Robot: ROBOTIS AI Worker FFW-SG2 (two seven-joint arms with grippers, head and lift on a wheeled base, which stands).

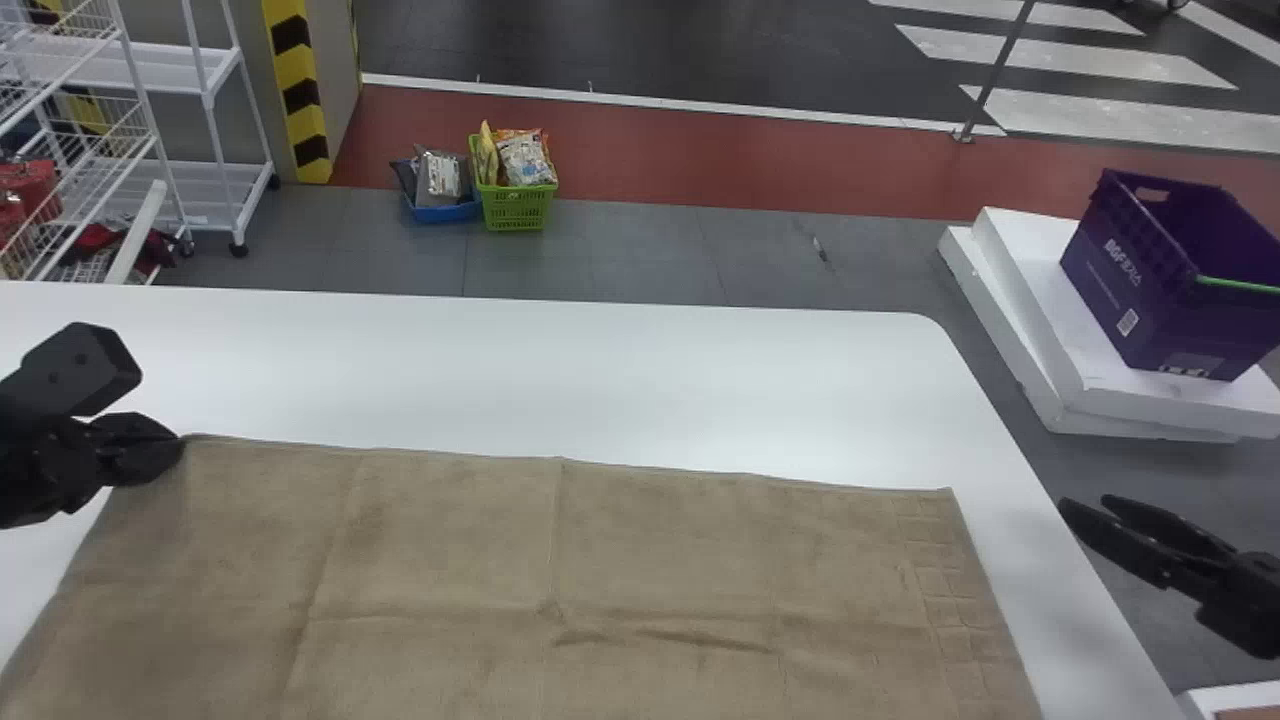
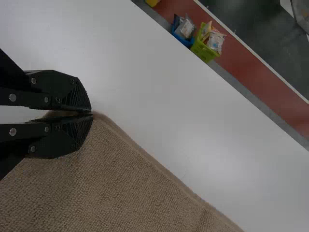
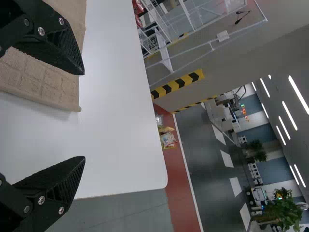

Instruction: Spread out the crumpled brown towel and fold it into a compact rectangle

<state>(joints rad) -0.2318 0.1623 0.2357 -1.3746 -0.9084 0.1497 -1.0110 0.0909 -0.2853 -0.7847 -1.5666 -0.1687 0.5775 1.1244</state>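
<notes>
One crate (image 1: 1160,285) (purple) on slabs (image 1: 1035,285)

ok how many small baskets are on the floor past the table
2: a green basket and, just left of it in the head view, a blue basket, both holding packets. The table could hide more.

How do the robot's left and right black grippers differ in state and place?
The left gripper is shut on the brown cloth towel; the right gripper is open, empty. The left gripper is over the white table; the right gripper appears beyond its edge. Both are black.
</notes>
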